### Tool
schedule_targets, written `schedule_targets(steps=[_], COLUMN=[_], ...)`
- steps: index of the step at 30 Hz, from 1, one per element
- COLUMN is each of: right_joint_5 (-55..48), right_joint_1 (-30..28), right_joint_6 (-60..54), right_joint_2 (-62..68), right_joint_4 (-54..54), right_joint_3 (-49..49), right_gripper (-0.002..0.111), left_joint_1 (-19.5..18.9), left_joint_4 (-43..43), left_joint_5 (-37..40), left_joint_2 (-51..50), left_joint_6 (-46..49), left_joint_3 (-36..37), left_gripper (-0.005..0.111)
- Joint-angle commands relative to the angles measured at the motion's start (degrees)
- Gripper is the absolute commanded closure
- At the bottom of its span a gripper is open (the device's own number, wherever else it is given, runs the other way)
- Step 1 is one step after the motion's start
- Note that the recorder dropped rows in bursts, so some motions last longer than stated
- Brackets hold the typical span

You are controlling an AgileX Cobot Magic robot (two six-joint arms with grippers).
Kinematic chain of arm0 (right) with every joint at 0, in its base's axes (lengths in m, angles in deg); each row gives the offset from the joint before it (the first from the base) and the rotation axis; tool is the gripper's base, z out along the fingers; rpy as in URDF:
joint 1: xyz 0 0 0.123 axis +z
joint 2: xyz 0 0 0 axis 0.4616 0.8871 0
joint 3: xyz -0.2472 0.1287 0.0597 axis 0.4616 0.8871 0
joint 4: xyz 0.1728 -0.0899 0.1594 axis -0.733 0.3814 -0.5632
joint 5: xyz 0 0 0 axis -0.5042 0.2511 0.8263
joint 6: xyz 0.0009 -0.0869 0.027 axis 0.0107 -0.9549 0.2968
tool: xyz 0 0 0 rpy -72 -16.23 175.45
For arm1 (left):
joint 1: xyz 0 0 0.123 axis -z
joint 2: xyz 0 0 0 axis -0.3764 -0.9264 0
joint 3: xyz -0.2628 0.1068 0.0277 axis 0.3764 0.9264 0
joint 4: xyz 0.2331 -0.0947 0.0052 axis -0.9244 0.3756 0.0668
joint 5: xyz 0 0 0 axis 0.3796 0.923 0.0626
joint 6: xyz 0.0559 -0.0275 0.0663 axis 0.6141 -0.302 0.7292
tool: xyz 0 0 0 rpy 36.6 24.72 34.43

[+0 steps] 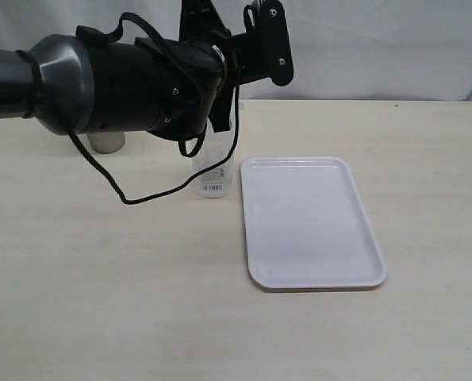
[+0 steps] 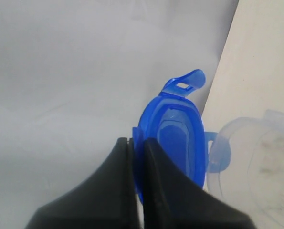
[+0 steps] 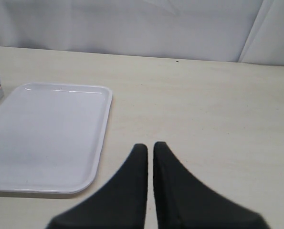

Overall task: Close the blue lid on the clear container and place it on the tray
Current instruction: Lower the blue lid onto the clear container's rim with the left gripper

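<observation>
My left gripper (image 2: 137, 140) is shut on the edge of the blue lid (image 2: 176, 136), which stands on edge with one snap tab sticking up. Right beside the lid is the open rim of the clear container (image 2: 256, 162). In the exterior view the clear container (image 1: 214, 178) stands upright on the table just left of the white tray (image 1: 311, 222), and the left arm (image 1: 140, 87) hides its top and the lid. My right gripper (image 3: 150, 145) is shut on nothing, hovering over bare table to the right of the tray (image 3: 46, 138). It does not show in the exterior view.
A steel cup (image 1: 106, 141) stands behind the left arm at the back left. A black cable (image 1: 124, 194) loops down from the arm in front of the container. A white backdrop (image 1: 378, 48) closes off the table's far edge.
</observation>
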Motion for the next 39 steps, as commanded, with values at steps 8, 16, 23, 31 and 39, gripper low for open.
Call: schedule_targets(steps=[8,16,23,31,39], right_joint_5=[0.04,0.04,0.04,0.04,0.04], right_joint_1=[-0.40,-0.40,-0.40,-0.40,-0.40], right_joint_6=[-0.03,-0.03,-0.03,-0.03,-0.03], right_joint_2=[-0.25,-0.25,-0.25,-0.25,-0.25], right_joint_4=[0.18,0.18,0.18,0.18,0.18], right_joint_3=[0.19,0.19,0.19,0.19,0.19], right_gripper=[0.104,0.104,0.104,0.104,0.104], left_joint_1=[0.42,2.57,2.79,3.53,4.41], left_joint_4=[3.47,4.90,8.19,11.06,13.75], left_joint_5=[0.95,1.30,4.52,4.50,4.53], left_joint_2=[0.25,0.25,0.25,0.25,0.25], left_joint_6=[1.58,3.71,5.43,7.24,8.59], left_joint_3=[-0.37,-0.37,-0.37,-0.37,-0.37], left_gripper=[0.107,0.107,0.107,0.107,0.107])
